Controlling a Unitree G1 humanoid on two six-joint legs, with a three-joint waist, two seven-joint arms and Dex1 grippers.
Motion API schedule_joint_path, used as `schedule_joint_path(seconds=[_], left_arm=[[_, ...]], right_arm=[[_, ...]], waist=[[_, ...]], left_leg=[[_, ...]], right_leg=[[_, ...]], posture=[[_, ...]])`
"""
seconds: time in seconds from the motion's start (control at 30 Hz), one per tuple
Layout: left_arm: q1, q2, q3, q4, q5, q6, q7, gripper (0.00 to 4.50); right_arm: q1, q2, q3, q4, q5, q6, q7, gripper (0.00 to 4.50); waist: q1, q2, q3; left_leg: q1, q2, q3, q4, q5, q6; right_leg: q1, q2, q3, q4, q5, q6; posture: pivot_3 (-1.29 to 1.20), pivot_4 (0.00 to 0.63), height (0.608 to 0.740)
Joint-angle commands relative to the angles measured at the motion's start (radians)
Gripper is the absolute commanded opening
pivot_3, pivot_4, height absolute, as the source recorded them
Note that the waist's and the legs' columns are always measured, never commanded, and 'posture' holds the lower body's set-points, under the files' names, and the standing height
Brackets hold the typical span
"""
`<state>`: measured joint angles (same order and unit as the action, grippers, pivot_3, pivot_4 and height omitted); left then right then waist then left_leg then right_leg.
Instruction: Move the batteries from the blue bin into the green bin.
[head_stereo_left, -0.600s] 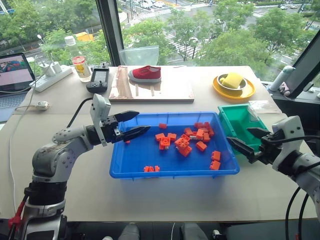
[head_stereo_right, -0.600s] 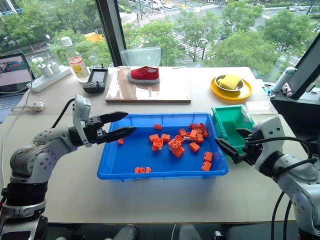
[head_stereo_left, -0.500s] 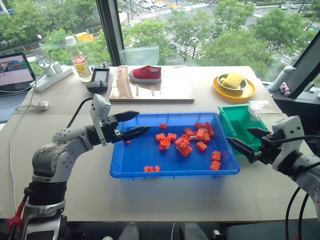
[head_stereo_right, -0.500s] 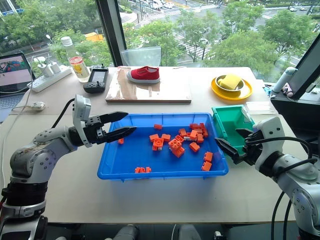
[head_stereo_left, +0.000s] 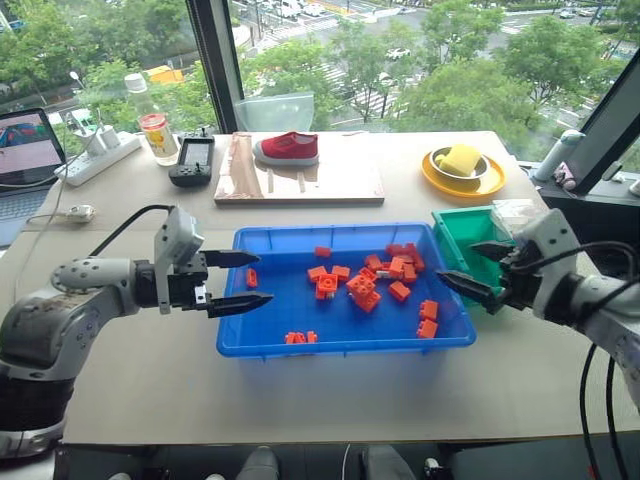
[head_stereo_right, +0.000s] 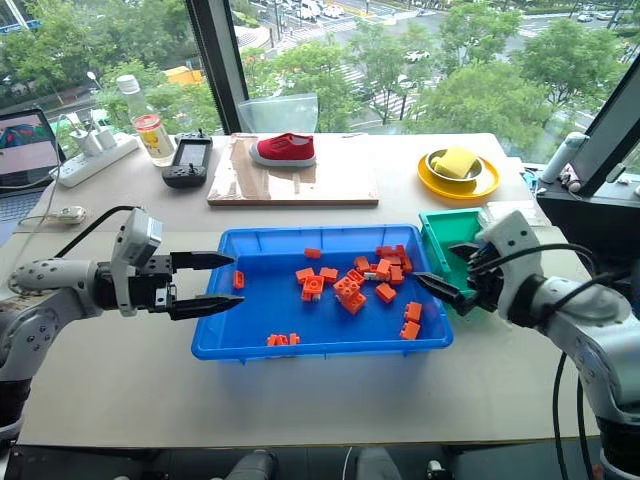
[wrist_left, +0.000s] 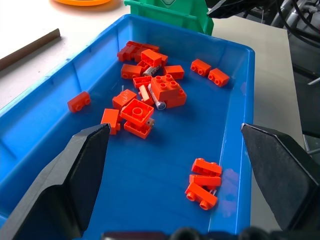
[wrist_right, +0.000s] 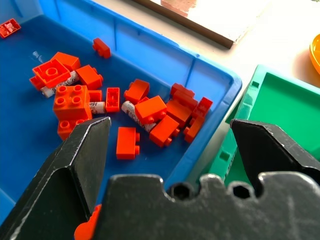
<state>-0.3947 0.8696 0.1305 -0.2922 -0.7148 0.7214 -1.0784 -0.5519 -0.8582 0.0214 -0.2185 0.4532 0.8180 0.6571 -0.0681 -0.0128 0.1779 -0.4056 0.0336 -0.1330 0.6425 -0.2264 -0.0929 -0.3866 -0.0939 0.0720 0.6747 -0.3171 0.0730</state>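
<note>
Batteries (wrist_right: 132, 110) lie half-buried among orange blocks (head_stereo_left: 362, 288) mid-frame in blue bin (head_stereo_left: 300, 345), both grippers, L (head_stereo_left: 238, 281) and R (head_stereo_left: 478, 272), wide open and empty (prob. light, stiff, slick; pinch mid-body, across the barrel).

Slim grey-silver metal batteries (wrist_right: 131, 110) lie half buried under orange plastic building blocks (wrist_right: 150, 109), ends poking out. The small green plastic bin (wrist_right: 295, 107) is cut off at the edge, its floor partly hidden.
</note>
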Motion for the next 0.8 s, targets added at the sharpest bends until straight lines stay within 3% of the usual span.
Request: schedule_joint_path(seconds=[0.03,0.8], left_arm=[[-0.019,-0.006,0.012,-0.018,-0.009,-0.007,0.011,4.50],[-0.034,-0.036,0.025,-0.066,-0.053,0.045,0.092,4.50]], right_arm=[[-0.092,0.033,0.098,0.127,-0.094,-0.049,0.038,4.48],[-0.238,0.196,0.199,0.475,-0.254,-0.131,0.201,4.48]], waist=[[0.000,0.000,0.000],[-0.003,0.000,0.000]], left_leg=[[0.000,0.000,0.000,0.000,0.000,0.000],[0.000,0.000,0.000,0.000,0.000,0.000]], right_leg=[[0.000,0.000,0.000,0.000,0.000,0.000],[-0.001,0.000,0.000,0.001,0.000,0.000]], posture=[[0.00,0.150,0.740],[0.00,0.150,0.740]])
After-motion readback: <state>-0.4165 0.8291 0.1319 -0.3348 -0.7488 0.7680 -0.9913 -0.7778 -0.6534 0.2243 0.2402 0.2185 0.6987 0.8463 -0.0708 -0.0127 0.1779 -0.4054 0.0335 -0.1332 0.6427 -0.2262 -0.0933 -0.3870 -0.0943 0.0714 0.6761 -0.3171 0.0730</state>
